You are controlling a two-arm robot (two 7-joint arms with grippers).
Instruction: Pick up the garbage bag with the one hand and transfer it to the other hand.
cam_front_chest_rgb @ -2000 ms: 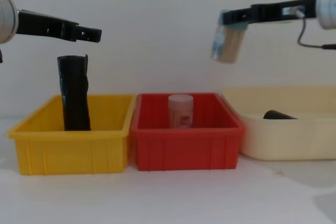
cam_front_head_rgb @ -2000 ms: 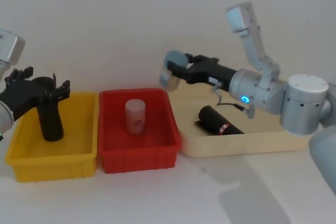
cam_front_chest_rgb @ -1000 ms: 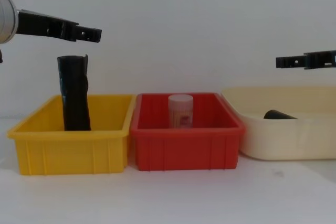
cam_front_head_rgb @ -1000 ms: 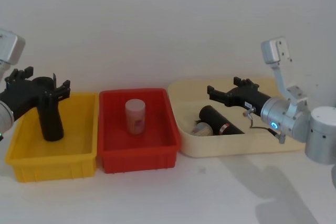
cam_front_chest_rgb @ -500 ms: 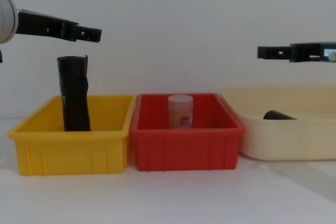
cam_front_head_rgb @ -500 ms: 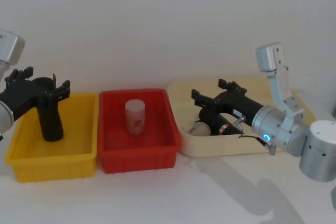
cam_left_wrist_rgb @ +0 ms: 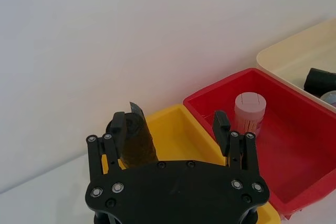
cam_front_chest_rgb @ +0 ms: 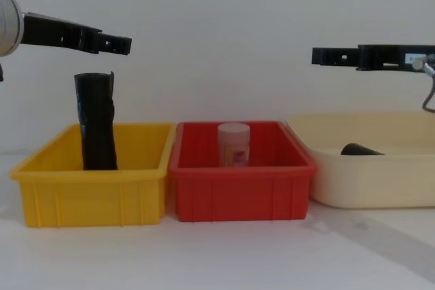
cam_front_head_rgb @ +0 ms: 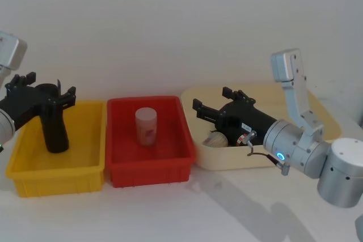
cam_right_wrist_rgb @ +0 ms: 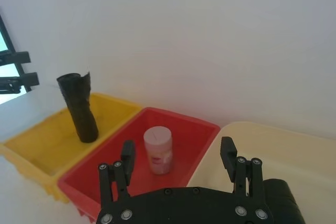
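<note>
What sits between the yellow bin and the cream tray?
The red bin holding an upright pale jar, seen in the chest view between yellow bin and cream tray.

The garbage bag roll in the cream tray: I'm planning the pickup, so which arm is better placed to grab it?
The right. Its gripper hangs open over the cream tray, directly above the garbage bag. The left gripper sits far off over the yellow bin, by the creased black roll.

Silver-grey cylindrical arms, blue glowing ring, black two-finger right gripper (cam_front_head_rgb: 211, 107) with silver screws.
</note>
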